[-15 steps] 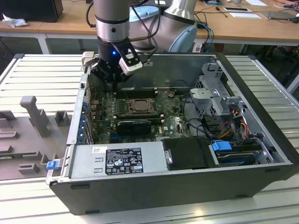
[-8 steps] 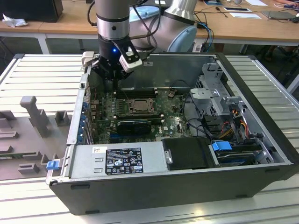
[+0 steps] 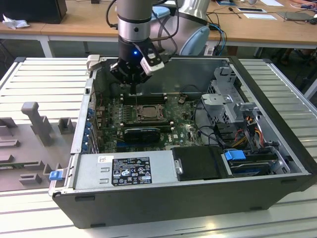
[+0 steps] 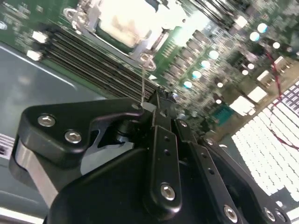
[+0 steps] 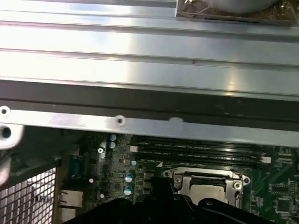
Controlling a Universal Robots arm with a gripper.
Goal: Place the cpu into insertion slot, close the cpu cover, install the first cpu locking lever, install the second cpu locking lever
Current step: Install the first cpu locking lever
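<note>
- Exterior view: my claw (image 3: 132,85) hangs straight down from a vertical wrist, just above the board's far edge; the insertion slot (image 3: 144,113) lies toward five o'clock from it.
- Second wrist view: the cpu (image 4: 125,18) sits in the slot, the cpu cover (image 4: 96,16) framing it.
- My claw looks clenched, seemingly pinching a thin wire lever (image 4: 143,86).

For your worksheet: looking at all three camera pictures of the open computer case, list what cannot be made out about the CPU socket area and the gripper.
- Whether the cpu cover is fully locked: in the first wrist view the gripper body hides its near edge.
- The cpu in the second wrist view: washed out by glare, cut by the picture edge.
- The gripper in the exterior view: jaws too small and dark to tell.
</note>
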